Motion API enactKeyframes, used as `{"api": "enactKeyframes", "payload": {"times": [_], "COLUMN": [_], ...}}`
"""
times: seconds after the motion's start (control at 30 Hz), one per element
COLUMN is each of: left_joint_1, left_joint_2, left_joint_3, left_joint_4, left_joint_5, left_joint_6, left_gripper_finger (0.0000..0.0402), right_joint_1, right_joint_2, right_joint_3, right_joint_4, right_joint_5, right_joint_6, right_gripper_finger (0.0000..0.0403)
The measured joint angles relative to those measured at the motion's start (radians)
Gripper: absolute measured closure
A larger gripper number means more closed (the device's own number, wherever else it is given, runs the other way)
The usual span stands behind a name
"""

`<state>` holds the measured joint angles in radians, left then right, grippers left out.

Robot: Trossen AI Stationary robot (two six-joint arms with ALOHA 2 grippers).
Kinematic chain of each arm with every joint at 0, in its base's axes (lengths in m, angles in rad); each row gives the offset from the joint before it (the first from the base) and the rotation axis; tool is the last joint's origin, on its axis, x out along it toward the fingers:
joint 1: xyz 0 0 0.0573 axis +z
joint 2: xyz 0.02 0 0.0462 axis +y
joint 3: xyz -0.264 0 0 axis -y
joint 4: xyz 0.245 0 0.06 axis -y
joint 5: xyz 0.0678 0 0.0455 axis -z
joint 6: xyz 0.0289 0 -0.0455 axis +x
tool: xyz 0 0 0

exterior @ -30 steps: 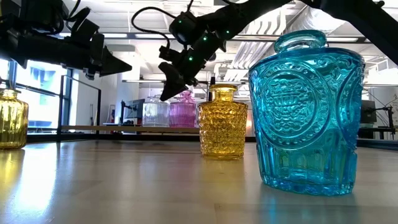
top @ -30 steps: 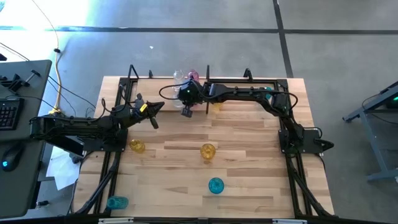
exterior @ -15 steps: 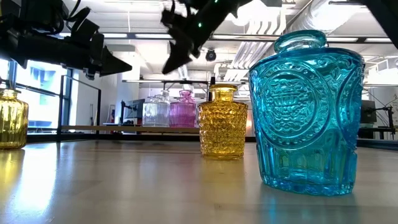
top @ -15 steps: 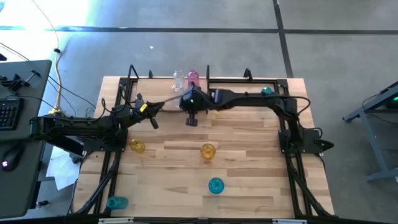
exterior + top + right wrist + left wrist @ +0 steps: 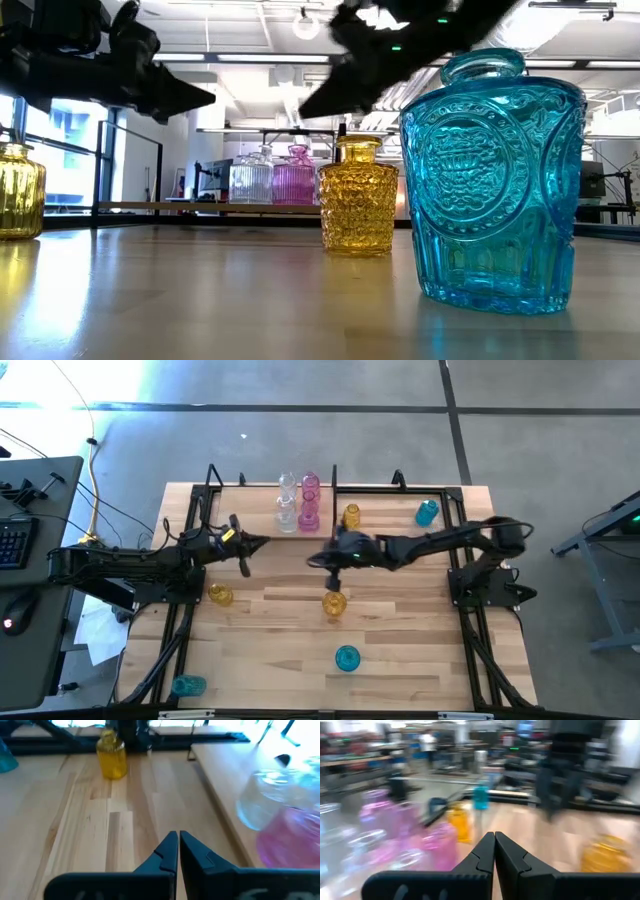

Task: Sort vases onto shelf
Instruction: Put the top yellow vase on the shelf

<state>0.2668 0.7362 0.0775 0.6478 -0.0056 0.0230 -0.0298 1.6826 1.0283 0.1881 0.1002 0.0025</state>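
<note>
The shelf (image 5: 400, 493) stands along the table's far edge. On it are two clear vases (image 5: 287, 500) and two pink vases (image 5: 309, 500). On the table stand three amber vases (image 5: 334, 603) (image 5: 220, 595) and two teal vases (image 5: 347, 658). Another teal vase (image 5: 187, 685) is at the near left corner. My right gripper (image 5: 314, 559) is shut and empty above the table's middle, between the shelf and the middle amber vase. My left gripper (image 5: 264, 542) is shut and empty, level, left of it.
The shelf's black posts (image 5: 333, 485) rise at the far edge. The arms' black frames (image 5: 470, 630) run down both sides of the table. Bare wood lies between the standing vases (image 5: 358, 195) and the shelf. A desk with a keyboard (image 5: 15, 540) stands off the table's left.
My right gripper has drawn back from over the shelf toward the table's near and right edges, staying shut and empty; the vases it hid on the shelf now show. My left gripper has swung its tip slightly toward the near edge, in place.
</note>
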Motion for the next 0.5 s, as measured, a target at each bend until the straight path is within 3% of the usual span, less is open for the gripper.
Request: {"api": "enactKeyframes", "payload": {"times": [0.1, 0.2, 0.37, 0.5], "left_joint_1": [-0.001, -0.009, -0.082, -0.140], "left_joint_2": [0.016, 0.052, 0.166, 0.262], "left_joint_3": [0.007, 0.033, 0.098, 0.153], "left_joint_4": [-0.007, -0.007, -0.005, 0.001], "left_joint_5": [0.145, 0.201, 0.201, 0.128], "left_joint_6": [0.009, -0.020, -0.012, 0.007], "left_gripper_finger": [0.0399, 0.0398, 0.0393, 0.0387], "right_joint_1": [0.013, 0.013, -0.007, -0.054], "right_joint_2": [-0.112, -0.223, -0.385, -0.477], "right_joint_3": [-0.149, -0.289, -0.461, -0.552], "right_joint_4": [0.091, 0.196, 0.287, 0.265], "right_joint_5": [0.040, 0.050, 0.079, 0.137], "right_joint_6": [0.001, 0.001, 0.001, 0.047], "right_gripper_finger": [0.0403, 0.0403, 0.0403, 0.0403]}}
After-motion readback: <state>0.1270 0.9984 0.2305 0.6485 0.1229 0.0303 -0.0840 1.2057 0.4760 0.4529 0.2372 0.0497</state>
